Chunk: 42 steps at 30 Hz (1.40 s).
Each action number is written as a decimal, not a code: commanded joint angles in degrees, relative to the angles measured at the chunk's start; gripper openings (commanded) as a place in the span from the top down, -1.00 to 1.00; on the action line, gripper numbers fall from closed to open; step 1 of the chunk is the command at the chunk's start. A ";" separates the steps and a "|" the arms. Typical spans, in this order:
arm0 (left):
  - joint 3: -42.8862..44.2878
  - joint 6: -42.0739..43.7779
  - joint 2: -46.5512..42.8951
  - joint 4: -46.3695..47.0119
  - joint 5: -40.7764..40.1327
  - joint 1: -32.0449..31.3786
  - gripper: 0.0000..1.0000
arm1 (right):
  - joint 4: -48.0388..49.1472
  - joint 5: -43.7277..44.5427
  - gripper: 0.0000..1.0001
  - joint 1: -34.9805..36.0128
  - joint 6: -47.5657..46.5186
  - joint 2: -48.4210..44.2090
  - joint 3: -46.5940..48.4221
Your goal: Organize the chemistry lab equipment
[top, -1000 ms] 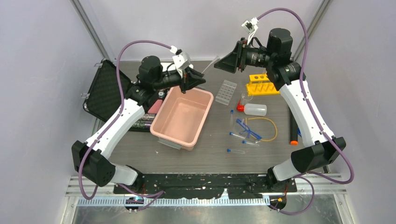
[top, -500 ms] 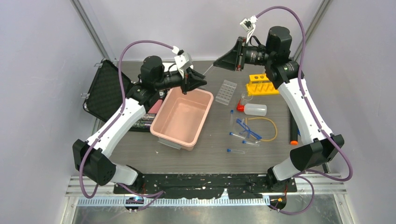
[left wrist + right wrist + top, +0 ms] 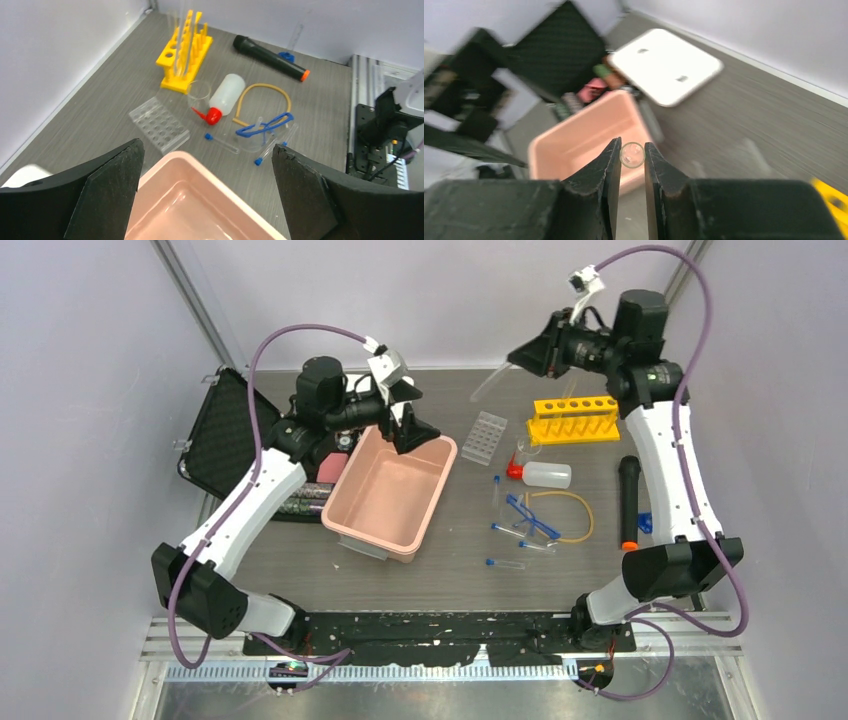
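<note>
**Hazard Notes: Clear Tube Held Aloft in the Right Tool**

Nearest the arm bases, several small clear blue-capped test tubes (image 3: 508, 564) lie loose on the grey table (image 3: 460, 585). Being round, they are likely to roll if an arm or cable brushes them.

Just beyond, the blue safety glasses (image 3: 532, 517) lie beside the loop of yellow tubing (image 3: 585, 515). Lifting either may drag the other.

Farther on, the white red-capped squeeze bottle (image 3: 547, 476) lies on its side, with the clear beaker (image 3: 524, 449) near its cap. A low pass here could knock the beaker over.

The left tool (image 3: 408, 422) hangs over the far rim of the pink plastic tub (image 3: 390, 495), jaws wide apart and empty. A straight descent risks striking that rim.

The clear tube tray (image 3: 485, 435) and the yellow tube rack (image 3: 572, 422) stand near the far edge.

Farthest, the right tool (image 3: 632, 145) is raised above the table's far edge and clamped on a long clear tube (image 3: 632, 155). The grip sits near one end, so the free length (image 3: 495, 380) may swing or slip. If the tube meets a rack hole at a tilt, it could jam, tip the rack or crack.
</note>
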 commanded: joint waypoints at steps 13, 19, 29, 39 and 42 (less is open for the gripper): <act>-4.28 2.52 -6.89 1.22 -9.23 2.20 -0.99 | 3.16 36.03 0.90 -20.29 -23.72 2.33 -11.77; -4.81 5.07 -6.58 2.88 -9.16 2.18 -0.99 | 13.55 35.07 0.90 -20.92 -23.28 6.92 -15.20; -4.15 5.76 -5.63 1.28 -8.83 2.18 -0.99 | 22.68 32.91 0.90 -20.90 -20.75 11.05 -16.45; -3.68 5.92 -4.56 1.40 -8.65 2.19 -0.99 | 29.30 32.47 0.90 -20.88 -21.55 10.65 -20.72; -2.93 5.74 -3.89 1.22 -8.32 2.18 -0.99 | 29.37 32.57 0.90 -20.87 -21.76 11.66 -20.87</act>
